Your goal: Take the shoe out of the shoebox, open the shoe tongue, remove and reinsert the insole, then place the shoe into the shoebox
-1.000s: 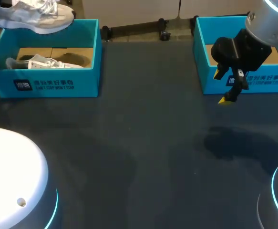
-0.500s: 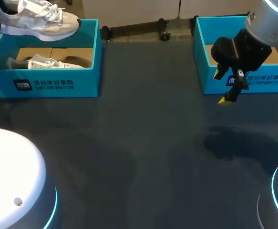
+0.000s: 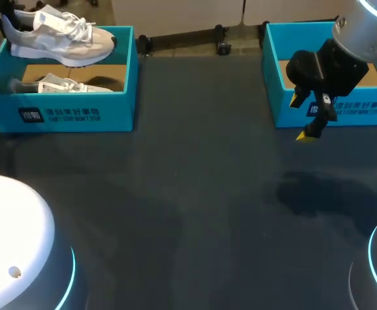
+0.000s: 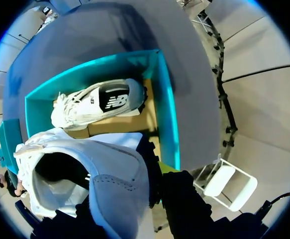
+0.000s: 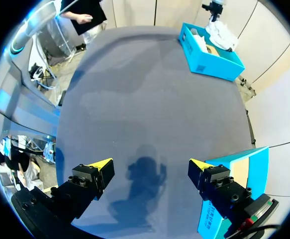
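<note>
Head view: dark grey matte table (image 3: 194, 213), flat, with a faint sheen. Teal cardboard shoebox (image 3: 72, 116), rectangular and open-topped, sits at the far left corner with a brown cardboard floor (image 4: 122, 122) inside. The shoe (image 3: 59, 40), a white and light grey mesh sneaker with white laces, a thick pale sole and a dark toe tip, hangs in the air over the rear part of the shoebox, sole down and roughly level, toe toward the box's right end. The left gripper (image 3: 8, 19) is clenched on the shoe's heel end. In the left wrist view the heel and the dark foot opening fill the space at the fingers and hide most of them. A second shoe (image 4: 97, 102) of the same kind stands sole down on the cardboard floor inside the shoebox, under the held one. A second teal box (image 3: 333, 111) stands at the far right, also open-topped. The right gripper (image 3: 301, 117) hovers above the table just in front of that box's near left corner, jaws released and wide apart, nothing between the yellow tips. Its shadow (image 3: 311, 190) falls on the bare table below.
</note>
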You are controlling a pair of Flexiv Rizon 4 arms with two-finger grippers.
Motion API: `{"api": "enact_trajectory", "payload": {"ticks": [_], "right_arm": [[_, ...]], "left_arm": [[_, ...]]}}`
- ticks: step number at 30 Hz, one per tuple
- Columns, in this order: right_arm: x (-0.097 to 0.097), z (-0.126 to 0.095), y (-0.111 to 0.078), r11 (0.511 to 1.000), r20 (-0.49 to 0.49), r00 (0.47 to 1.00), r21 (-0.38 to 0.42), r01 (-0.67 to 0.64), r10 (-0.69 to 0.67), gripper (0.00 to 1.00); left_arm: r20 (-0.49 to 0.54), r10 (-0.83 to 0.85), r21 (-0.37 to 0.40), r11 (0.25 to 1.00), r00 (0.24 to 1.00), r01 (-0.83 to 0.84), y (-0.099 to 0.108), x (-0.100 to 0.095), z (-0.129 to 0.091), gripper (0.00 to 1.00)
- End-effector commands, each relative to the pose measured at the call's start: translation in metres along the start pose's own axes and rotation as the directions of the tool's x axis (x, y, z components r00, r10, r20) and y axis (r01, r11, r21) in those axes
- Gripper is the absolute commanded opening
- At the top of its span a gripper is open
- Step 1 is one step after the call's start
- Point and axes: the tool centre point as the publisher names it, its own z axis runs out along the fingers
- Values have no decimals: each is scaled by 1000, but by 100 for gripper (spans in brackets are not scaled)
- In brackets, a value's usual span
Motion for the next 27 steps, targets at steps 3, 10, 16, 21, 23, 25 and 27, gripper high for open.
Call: {"api": "enact_trajectory", "payload": {"ticks": [3,10,16,21,23,25,27], "right_arm": [[-1,1,0,1000,-1,1000,3,0,0,100],[-1,1,0,1000,-1,1000,3,0,0,100],[-1,1,0,1000,-1,1000,3,0,0,100],[-1,1,0,1000,-1,1000,3,0,0,100],[-1,1,0,1000,-1,1000,3,0,0,100],[-1,1,0,1000,-1,1000,3,0,0,100],[-1,1,0,1000,-1,1000,3,0,0,100]], "left_arm": [[11,-14,-30,999,1000,15,-3,-2,13,0],[18,-32,-10,999,999,32,-4,-5,24,0],[28,-52,1,999,998,52,-3,-9,35,0],[36,-59,4,998,998,59,1,-12,42,0],[38,-60,5,998,997,60,2,-14,45,0],[39,-59,7,998,997,59,3,-15,48,0],[39,-57,7,998,998,57,5,-15,51,0]]}}
